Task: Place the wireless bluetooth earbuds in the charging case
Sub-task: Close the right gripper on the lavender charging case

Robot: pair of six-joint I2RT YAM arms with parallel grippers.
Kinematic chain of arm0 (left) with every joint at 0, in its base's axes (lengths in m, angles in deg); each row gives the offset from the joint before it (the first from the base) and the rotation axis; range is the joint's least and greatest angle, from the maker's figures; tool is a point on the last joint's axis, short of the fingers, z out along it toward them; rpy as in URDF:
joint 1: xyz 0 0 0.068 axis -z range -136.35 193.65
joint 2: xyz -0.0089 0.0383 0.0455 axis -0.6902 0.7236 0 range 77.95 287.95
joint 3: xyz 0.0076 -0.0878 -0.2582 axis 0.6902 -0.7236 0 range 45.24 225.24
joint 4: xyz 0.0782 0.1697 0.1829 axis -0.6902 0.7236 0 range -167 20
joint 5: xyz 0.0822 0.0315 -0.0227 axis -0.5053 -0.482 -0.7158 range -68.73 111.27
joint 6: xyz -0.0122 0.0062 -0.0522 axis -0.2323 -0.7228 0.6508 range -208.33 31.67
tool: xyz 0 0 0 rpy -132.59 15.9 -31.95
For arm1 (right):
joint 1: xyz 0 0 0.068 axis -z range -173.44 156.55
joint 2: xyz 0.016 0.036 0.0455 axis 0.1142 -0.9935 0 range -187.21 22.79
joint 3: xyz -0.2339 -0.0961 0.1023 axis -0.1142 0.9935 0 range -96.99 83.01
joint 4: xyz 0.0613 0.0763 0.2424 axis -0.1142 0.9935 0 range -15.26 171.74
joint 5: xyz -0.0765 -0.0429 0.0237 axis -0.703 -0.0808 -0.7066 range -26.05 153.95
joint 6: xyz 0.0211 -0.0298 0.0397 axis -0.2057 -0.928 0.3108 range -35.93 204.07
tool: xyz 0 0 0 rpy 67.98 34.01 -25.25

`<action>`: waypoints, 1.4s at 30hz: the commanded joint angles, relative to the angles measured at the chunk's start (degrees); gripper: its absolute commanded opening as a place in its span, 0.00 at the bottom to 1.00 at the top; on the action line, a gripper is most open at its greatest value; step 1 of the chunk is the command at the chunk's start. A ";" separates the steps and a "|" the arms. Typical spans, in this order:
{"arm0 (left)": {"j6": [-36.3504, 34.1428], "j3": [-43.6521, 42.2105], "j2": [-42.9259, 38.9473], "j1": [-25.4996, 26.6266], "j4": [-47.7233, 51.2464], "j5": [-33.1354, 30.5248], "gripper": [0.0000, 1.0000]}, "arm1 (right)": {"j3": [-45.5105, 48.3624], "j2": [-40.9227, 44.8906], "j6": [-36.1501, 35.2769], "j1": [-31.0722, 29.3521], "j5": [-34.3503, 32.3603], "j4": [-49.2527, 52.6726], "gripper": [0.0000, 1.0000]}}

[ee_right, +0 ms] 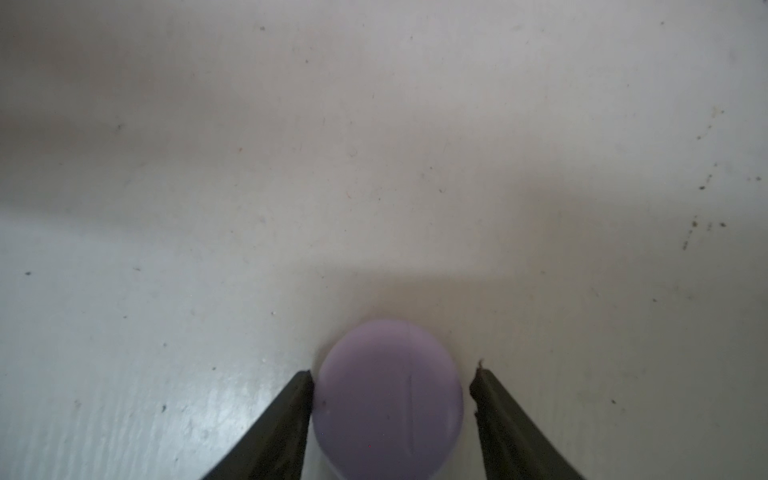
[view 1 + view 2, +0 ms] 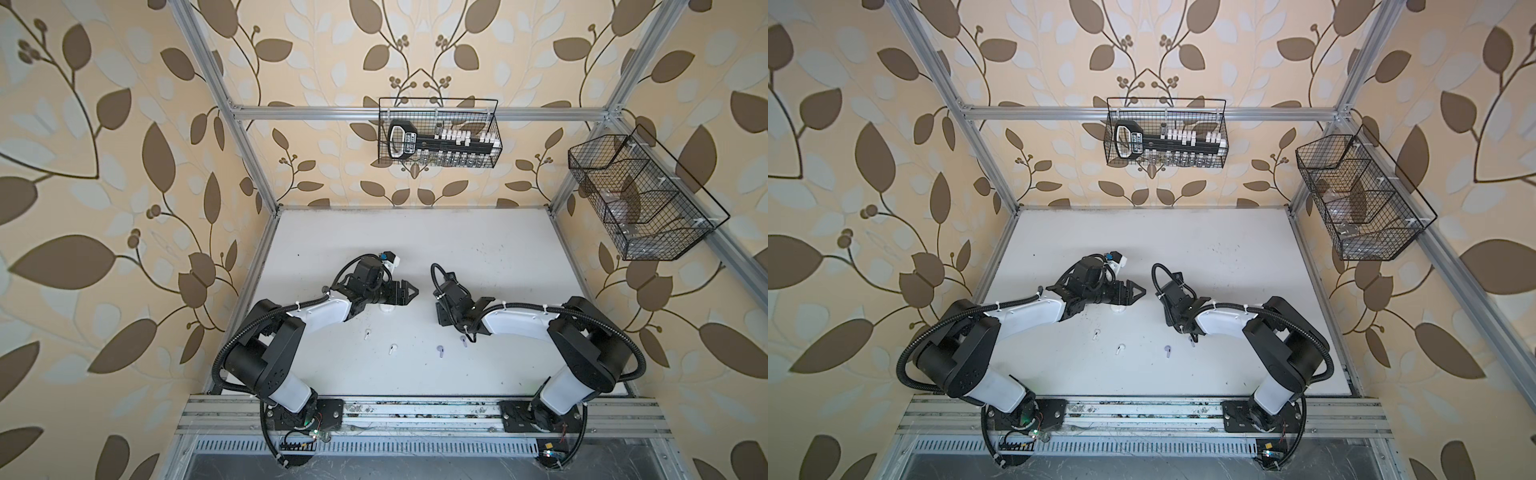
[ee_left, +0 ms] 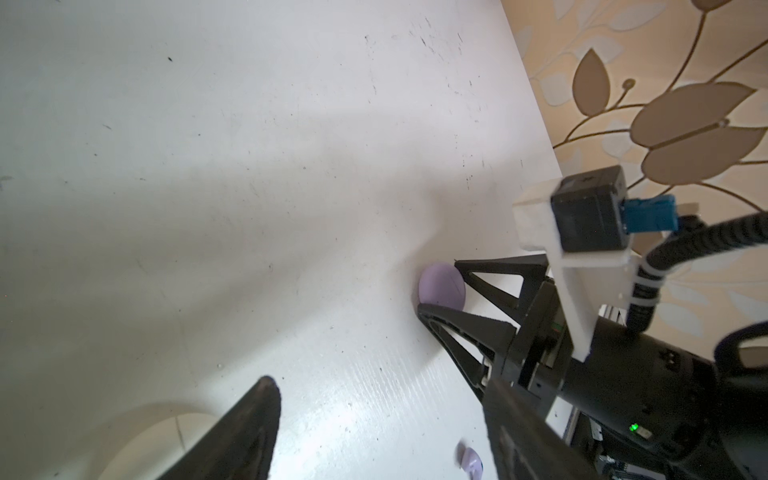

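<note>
Nearest the arm bases, four earbuds lie apart in a loose row out on the white worktop [image 2: 478, 249]: a white earbud [image 2: 367, 333], a second white earbud [image 2: 392, 350], a lavender earbud [image 2: 439, 351] and a second lavender earbud [image 2: 462, 340], the last just beside the right arm [image 2: 515, 322]. Just beyond them the round white case [image 2: 386, 308] rests on the worktop, half hidden under the left gripper [image 3: 380, 382], whose fingers [image 3: 249, 428] stand spread wide above the surface and hold nothing. Across from it the right gripper [image 1: 392, 370] points down over the round lavender case [image 1: 386, 399], which lies flat on the worktop; its fingers [image 1: 286, 432] straddle the case, one touching the rim, the other just off it, so they are not clamped. In both top views this case is hidden under that arm. Farthest, a wire basket [image 2: 384, 124] with a black tool [image 2: 401, 137] hangs on the back of the frame [image 2: 415, 111] and a second wire basket [image 2: 665, 245] on its right side
</note>
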 commanded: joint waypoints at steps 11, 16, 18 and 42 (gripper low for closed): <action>0.25 3.47 2.70 -0.05 0.32 0.05 0.76 | -2.50 -2.62 1.08 0.52 0.00 2.62 0.53; 0.16 3.74 2.90 -0.03 0.96 0.13 0.77 | -2.58 -2.51 1.03 0.33 -0.04 3.14 0.56; 0.23 3.85 2.70 -0.05 1.15 0.06 0.77 | -2.82 -2.73 0.99 0.13 -0.25 3.43 0.56; 0.67 6.21 4.84 -0.08 2.96 4.69 0.76 | 1.30 2.44 -1.12 -0.71 1.93 0.09 0.31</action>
